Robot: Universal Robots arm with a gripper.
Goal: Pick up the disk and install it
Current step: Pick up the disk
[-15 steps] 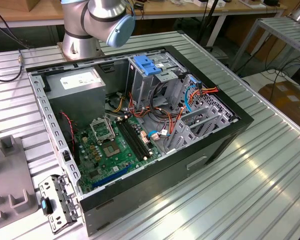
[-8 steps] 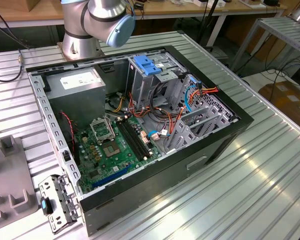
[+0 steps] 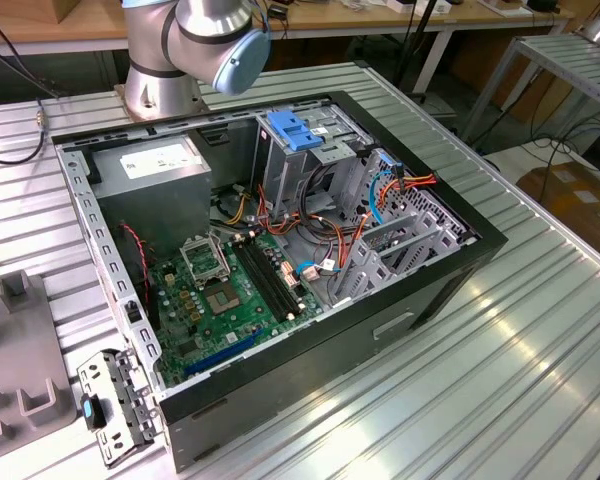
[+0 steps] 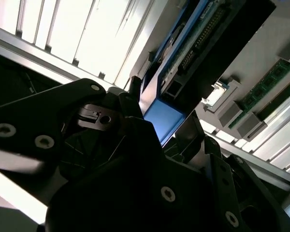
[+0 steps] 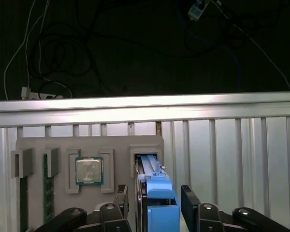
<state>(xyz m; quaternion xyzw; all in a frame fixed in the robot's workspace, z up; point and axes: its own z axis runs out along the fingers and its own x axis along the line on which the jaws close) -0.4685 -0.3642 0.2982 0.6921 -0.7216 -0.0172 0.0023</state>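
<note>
Disk is standing on edge in its slot at one end of the grey tray, blue bracket end nearest the claw, and it's showing in both wrist views. Gripper is straddling it with the jaws open. There's one black finger on each side, close in, but a sliver of tray is peeking out beside one of them, so I'm reading it as not clamping anything yet. For a good grab I'd be keeping the claw centred and square to the drive, so both pads are landing on the flat sides rather than on the bendy plastic frame alone. I'd also be pulling straight along the slot so nothing is binding on its walls. The processor chip is sitting in the pocket just beside the slot, and a memory stick is lying further along, so the finger on that side isn't getting much room. In the exterior view the open computer case is sitting on the ribbed table. Orange and red cables are trailing right beside the metal cage with its blue latch. My guess is those are the likeliest thing to snag.
</note>
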